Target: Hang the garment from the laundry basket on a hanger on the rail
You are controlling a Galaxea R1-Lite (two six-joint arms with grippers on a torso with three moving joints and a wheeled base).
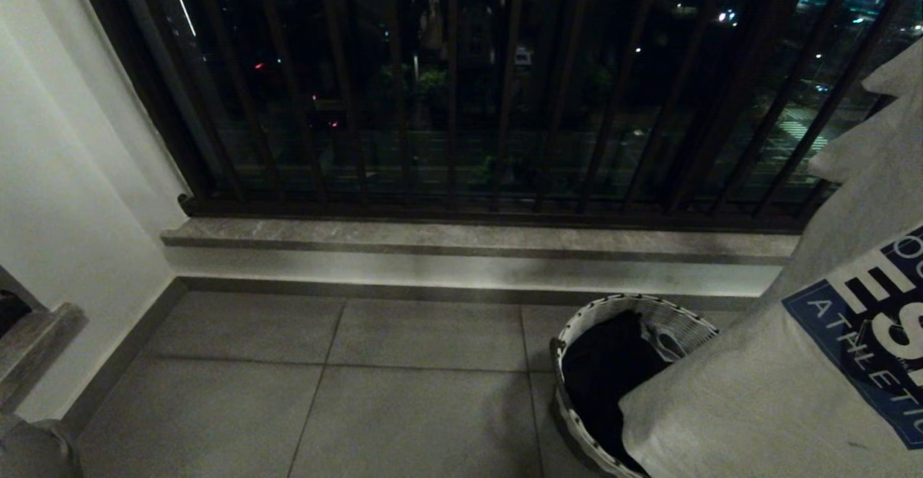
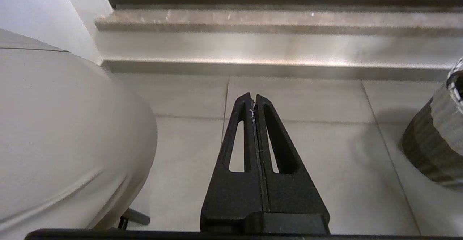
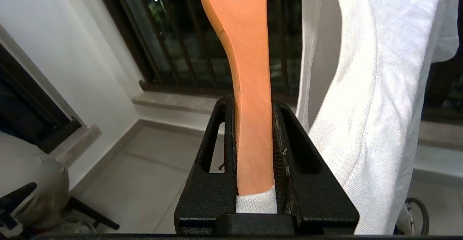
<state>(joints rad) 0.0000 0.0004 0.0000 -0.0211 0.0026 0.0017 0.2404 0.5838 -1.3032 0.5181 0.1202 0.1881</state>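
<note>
Balcony tiles (image 1: 425,391); "ATHLETIC" garment (image 1: 793,363), right end effector (image 3: 255,106) clamped on hanger (image 3: 249,70)

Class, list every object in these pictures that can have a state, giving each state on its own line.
Right gripper: jaws shut on the wooden hanger.
White garment: draped on the hanger.
Left gripper: jaws shut, empty.
Laundry basket: upright on the floor, dark clothing inside.
</note>
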